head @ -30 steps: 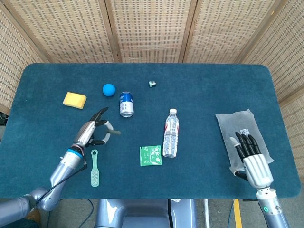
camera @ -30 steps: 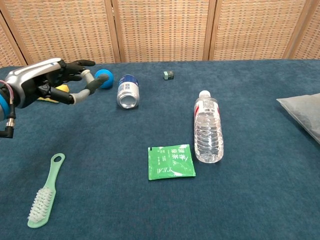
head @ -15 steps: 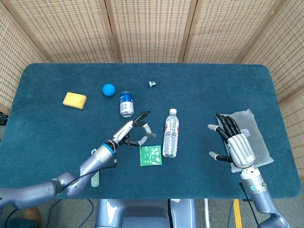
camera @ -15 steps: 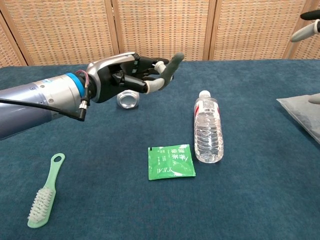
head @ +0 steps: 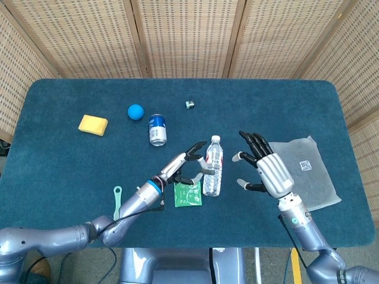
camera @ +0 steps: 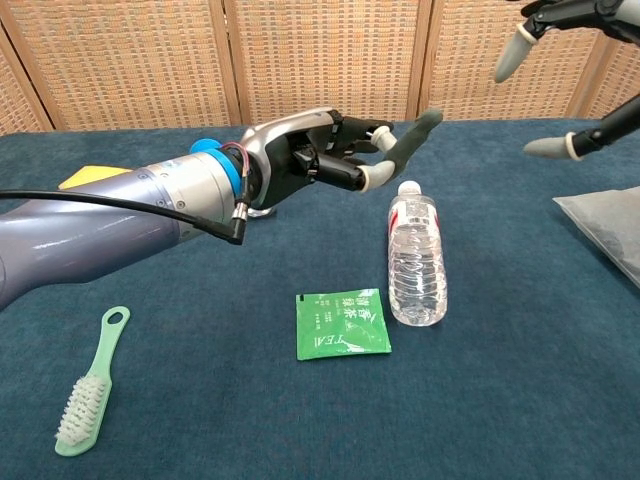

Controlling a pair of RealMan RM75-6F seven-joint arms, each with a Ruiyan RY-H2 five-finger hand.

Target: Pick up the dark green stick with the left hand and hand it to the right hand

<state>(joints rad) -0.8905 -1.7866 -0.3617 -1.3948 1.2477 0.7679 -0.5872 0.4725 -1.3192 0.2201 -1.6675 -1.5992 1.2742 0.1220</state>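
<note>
— What's hard to make out, starting close in?

— The light green brush (camera: pixel 88 388) is plain in the chest view, but from the head camera the left arm covers all but its handle. The dark green stick (camera: pixel 410 138) is pinched in the left hand (camera: pixel 318 158), raised above the water bottle (camera: pixel 416 262); its lower end is buried among the fingers. The right hand (head: pixel 265 170) is cut off by the chest view's top right edge, fingers spread, holding nothing. The blue can (head: pixel 157 129) is almost entirely behind the left arm in the chest view.

— And since a second ago?

— The left hand has carried the stick from beside the can over to the bottle. The right hand has left the clear bag (head: pixel 308 171) and come inward to face it.

— The setting?

— Dark teal cloth on the table (head: pixel 71 160), with the green tea packet (camera: pixel 342 325), yellow sponge (head: pixel 93 125), blue ball (head: pixel 135 111), and woven screens (head: pixel 189 35) behind.
</note>
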